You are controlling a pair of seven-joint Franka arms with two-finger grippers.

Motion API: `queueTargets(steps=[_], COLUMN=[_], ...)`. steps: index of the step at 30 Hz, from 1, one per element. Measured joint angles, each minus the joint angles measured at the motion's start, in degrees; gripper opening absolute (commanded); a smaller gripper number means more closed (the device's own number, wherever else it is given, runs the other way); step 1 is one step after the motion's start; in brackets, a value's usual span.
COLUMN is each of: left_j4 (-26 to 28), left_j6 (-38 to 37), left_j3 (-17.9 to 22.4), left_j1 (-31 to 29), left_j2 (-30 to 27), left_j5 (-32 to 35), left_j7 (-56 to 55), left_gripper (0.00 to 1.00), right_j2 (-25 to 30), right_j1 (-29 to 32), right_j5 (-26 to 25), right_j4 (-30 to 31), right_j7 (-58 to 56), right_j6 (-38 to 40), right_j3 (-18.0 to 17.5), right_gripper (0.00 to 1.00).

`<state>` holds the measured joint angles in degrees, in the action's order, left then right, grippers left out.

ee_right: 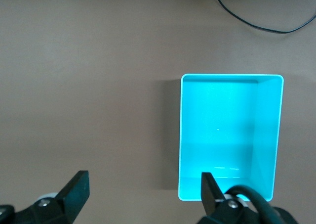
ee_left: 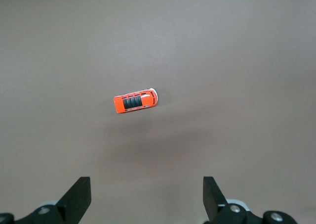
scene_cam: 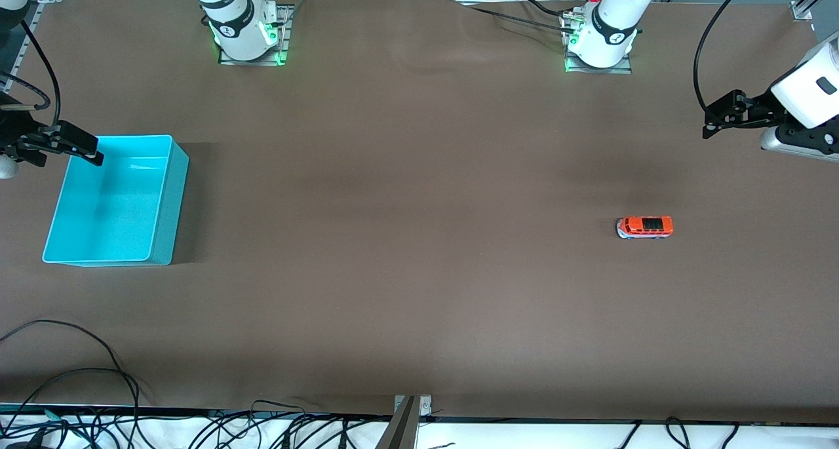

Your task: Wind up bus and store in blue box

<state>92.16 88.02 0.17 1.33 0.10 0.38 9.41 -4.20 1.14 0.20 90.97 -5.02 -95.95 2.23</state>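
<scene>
The small orange bus (scene_cam: 645, 227) stands on its wheels on the brown table, toward the left arm's end. It also shows in the left wrist view (ee_left: 136, 101), apart from the fingers. My left gripper (scene_cam: 711, 124) is open and empty, up in the air over the table's left-arm end; its fingers frame bare table in its own view (ee_left: 147, 194). The blue box (scene_cam: 172, 206) is open-topped and empty at the right arm's end, and its wall shows in the right wrist view (ee_right: 269, 135). My right gripper (scene_cam: 92, 151) is open and empty over the box's rim (ee_right: 144, 192).
The two arm bases (scene_cam: 246, 29) (scene_cam: 600, 36) stand along the table's edge farthest from the front camera. Loose black cables (scene_cam: 78, 383) and a metal bracket (scene_cam: 406, 423) lie at the edge nearest it. A wide stretch of brown table separates bus and box.
</scene>
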Motion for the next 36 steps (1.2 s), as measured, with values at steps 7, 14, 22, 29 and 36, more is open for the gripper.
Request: queueTargets(steps=[7, 14, 22, 29, 36], left_j4=[0.0, 0.0, 0.0, 0.0, 0.0], left_j6=[0.0, 0.0, 0.0, 0.0, -0.9], left_j3=[0.0, 0.0, 0.0, 0.0, -0.1], left_j1=[0.0, 0.0, 0.0, 0.0, 0.0], left_j2=[0.0, 0.0, 0.0, 0.0, 0.0], left_j5=[0.0, 0.0, 0.0, 0.0, 0.0], left_j7=[0.0, 0.0, 0.0, 0.0, 0.0], left_gripper=[1.00, 1.00, 1.00, 1.00, 1.00], right_j2=[0.0, 0.0, 0.0, 0.0, 0.0], right_j1=[0.0, 0.0, 0.0, 0.0, 0.0], right_j5=[0.0, 0.0, 0.0, 0.0, 0.0], right_j4=[0.0, 0.0, 0.0, 0.0, 0.0], right_j7=[0.0, 0.0, 0.0, 0.0, 0.0], right_j6=[0.0, 0.0, 0.0, 0.0, 0.0], right_j3=[0.0, 0.0, 0.0, 0.0, 0.0], right_gripper=[1.00, 1.00, 1.00, 1.00, 1.00])
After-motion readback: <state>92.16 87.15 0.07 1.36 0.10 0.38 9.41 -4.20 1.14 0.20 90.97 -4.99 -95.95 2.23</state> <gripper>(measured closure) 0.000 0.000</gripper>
